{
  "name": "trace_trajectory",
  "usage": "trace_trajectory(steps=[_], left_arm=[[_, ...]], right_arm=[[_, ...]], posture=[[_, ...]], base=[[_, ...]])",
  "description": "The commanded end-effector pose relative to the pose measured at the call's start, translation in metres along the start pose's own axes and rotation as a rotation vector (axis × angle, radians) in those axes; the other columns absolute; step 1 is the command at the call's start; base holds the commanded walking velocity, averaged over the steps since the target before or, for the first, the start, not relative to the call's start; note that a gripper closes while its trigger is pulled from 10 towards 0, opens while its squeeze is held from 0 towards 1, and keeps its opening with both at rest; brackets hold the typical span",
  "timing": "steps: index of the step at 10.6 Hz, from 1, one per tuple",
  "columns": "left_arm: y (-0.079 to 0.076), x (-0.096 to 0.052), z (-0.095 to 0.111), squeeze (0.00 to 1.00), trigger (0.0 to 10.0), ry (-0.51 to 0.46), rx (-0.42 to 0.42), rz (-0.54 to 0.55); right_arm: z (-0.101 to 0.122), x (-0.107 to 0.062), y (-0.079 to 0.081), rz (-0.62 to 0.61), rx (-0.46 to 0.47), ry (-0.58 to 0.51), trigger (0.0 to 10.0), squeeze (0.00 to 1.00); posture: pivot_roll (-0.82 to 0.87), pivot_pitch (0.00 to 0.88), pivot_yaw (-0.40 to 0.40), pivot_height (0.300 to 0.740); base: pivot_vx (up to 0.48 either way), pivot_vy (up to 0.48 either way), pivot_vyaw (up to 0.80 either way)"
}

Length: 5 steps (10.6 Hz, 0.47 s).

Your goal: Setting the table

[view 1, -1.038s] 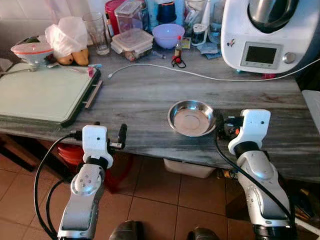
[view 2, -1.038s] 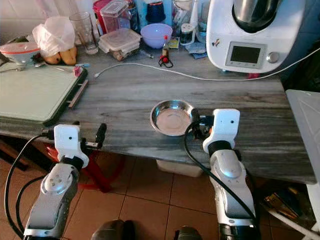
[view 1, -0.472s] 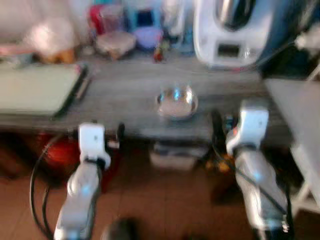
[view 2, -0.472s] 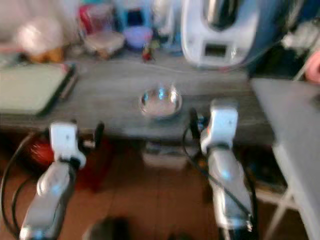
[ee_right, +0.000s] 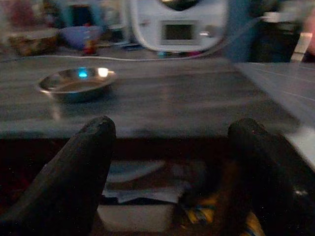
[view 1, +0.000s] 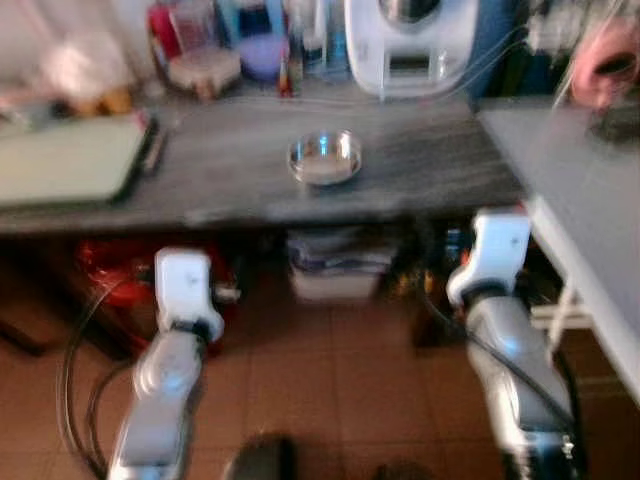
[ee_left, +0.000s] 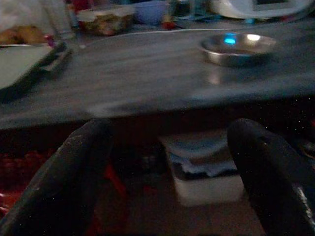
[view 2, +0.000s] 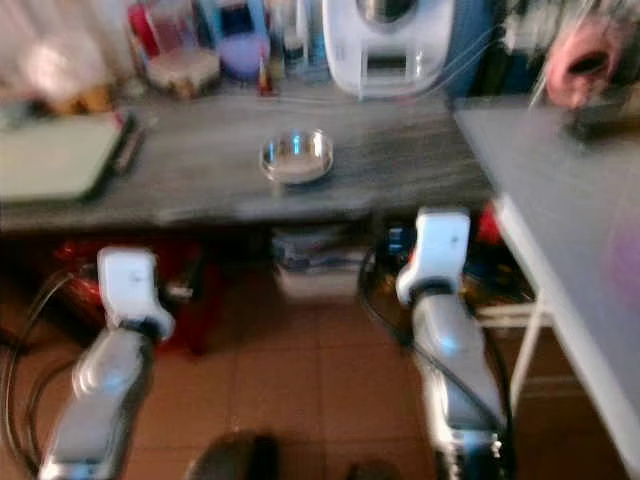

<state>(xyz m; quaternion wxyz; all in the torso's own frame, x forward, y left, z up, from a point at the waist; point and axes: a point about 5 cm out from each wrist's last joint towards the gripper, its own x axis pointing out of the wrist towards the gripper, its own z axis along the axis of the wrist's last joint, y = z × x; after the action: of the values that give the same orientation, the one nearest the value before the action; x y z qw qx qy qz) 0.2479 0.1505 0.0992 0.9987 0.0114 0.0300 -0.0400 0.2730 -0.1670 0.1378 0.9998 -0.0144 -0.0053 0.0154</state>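
Resting on grey counter [view 1: 240, 170], steel bowl [view 1: 324, 158], seemingly empty

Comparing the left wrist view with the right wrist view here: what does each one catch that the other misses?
Left wrist view alone: the green cutting board and a drinking glass beside it.
Right wrist view alone: a second grey table off to the side.
Shared: the steel bowl lying on the grey counter, a purple bowl at the back, and each view's own gripper, left gripper and right gripper, fingers apart, below the counter edge.
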Motion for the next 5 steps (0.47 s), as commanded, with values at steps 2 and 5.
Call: trace_trajectory(steps=[2,5], left_arm=[[0.0024,0.0022,0.0063,0.00,10.0,-0.023,0.009,-0.005],[-0.0012,0.0003,0.0134,0.00,10.0,-0.057,-0.007,-0.060]], right_arm=[[0.0025,0.0011,0.0014,0.001,0.006,-0.011,10.0,0.00],[0.0033,0.0040,-0.0007,-0.017,-0.038,-0.009,10.0,0.00]], posture=[[-0.04,0.040,0.044,0.740],[-0.04,0.037,0.043,0.740]], base=[[-0.144,0.000,0.00],[0.000,-0.241,0.00]])
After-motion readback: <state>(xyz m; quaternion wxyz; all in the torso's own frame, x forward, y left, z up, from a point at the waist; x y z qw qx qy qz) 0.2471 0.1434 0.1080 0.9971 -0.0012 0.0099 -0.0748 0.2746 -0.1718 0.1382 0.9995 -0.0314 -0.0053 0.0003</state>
